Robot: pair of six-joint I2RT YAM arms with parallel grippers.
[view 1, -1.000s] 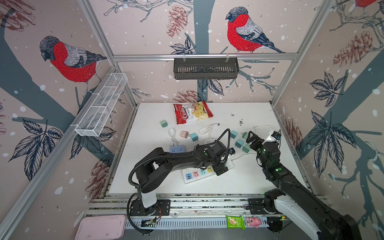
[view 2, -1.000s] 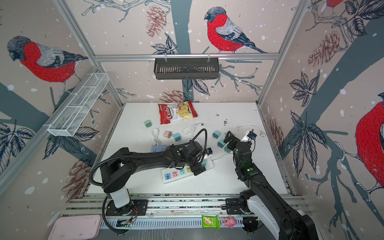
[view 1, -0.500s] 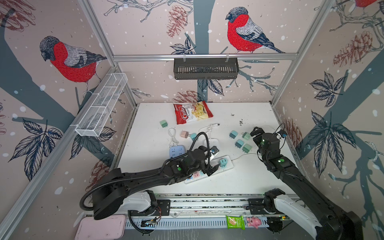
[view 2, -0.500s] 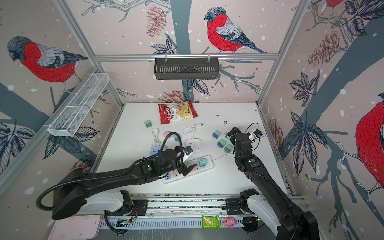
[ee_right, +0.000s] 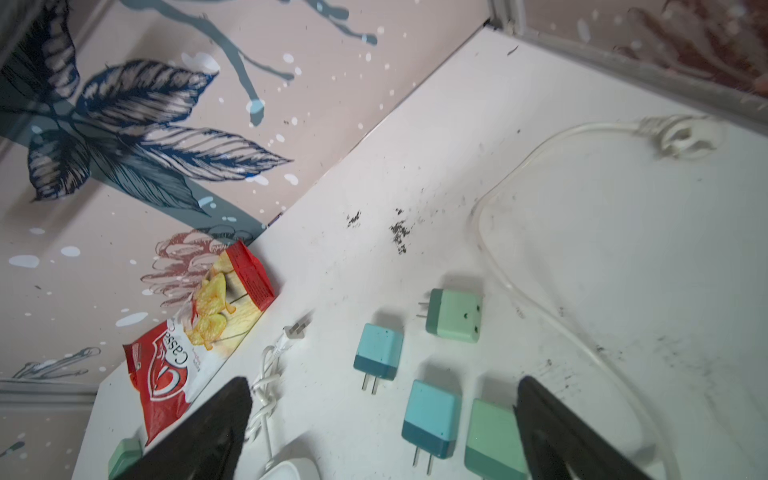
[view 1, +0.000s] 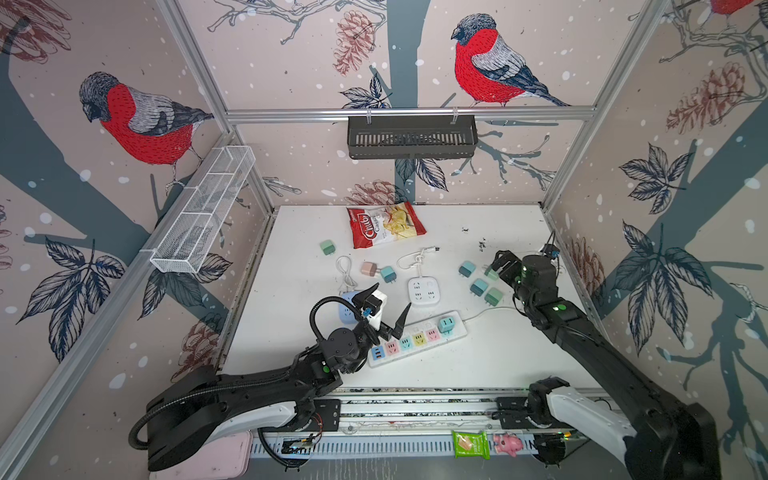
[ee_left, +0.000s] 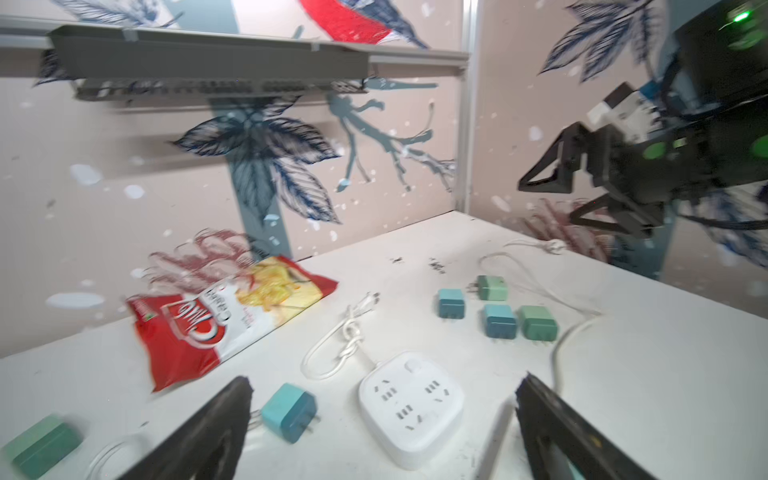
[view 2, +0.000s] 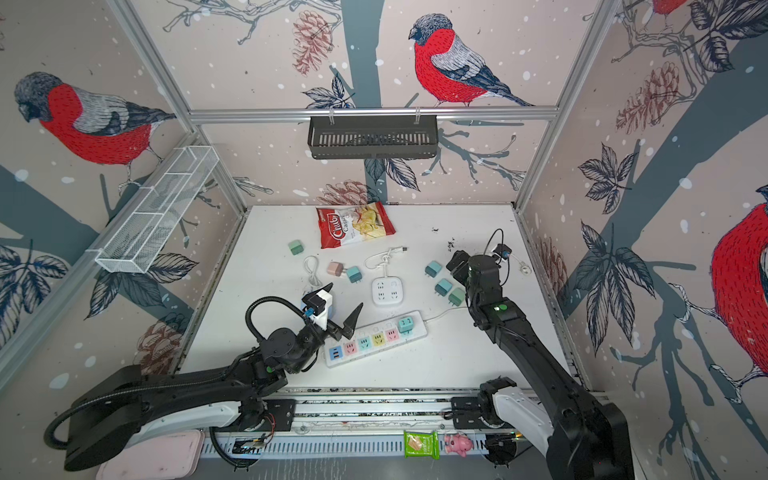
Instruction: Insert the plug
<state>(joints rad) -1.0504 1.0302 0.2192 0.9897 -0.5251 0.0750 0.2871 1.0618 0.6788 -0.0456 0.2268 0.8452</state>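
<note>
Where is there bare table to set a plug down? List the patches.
Free: the front right of the table, right of the power strip; the left edge, forward of the lone green plug; the back right, beyond the chips bag. Crowded: the middle, around the square socket and the four plugs by the right gripper.

Booth with bird wallpaper and a white table, soft even light.
Walls [view 1: 291,62] in pink paper with red-breasted birds [view 1: 486,66], pine cones, dark leaves, grey-blue branches. Silver metal posts [view 1: 195,66] at the corners. Black slotted basket [view 1: 411,137] hangs from the back rail [view 1: 291,112]; white wire shelf [view 1: 203,212] on the left wall. Table [view 1: 498,353] has dark specks near its far right corner and a metal track [view 1: 415,405] along its near edge.
</note>
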